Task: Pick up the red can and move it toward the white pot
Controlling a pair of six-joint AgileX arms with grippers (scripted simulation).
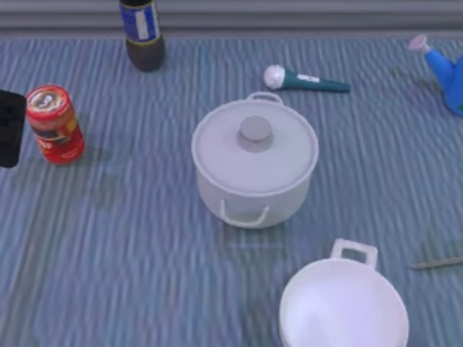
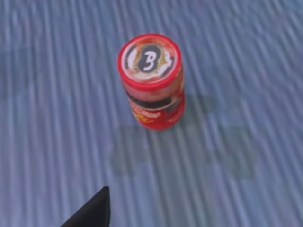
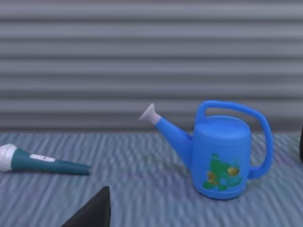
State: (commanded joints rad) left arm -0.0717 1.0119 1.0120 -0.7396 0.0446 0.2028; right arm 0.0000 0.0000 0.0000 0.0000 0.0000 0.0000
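The red can [image 1: 55, 124] stands upright near the table's left edge, with a dark label band and a pale top marked 3. In the left wrist view the red can [image 2: 151, 80] stands apart from my gripper, with bare cloth between them. My left gripper [image 1: 10, 129] is a dark block at the picture's left edge, just left of the can and not touching it. The white pot [image 1: 255, 165], lidded with a grey knob and loop handles, sits at the table's middle. My right gripper [image 3: 94, 213] shows only as a dark tip, out of the top view.
A dark bottle with a blue label [image 1: 142, 32] stands at the back left. A teal microphone [image 1: 304, 79] lies behind the pot, and a blue watering can [image 3: 222, 151] sits at the back right. A plain white vessel with one handle [image 1: 343, 303] is at the front right.
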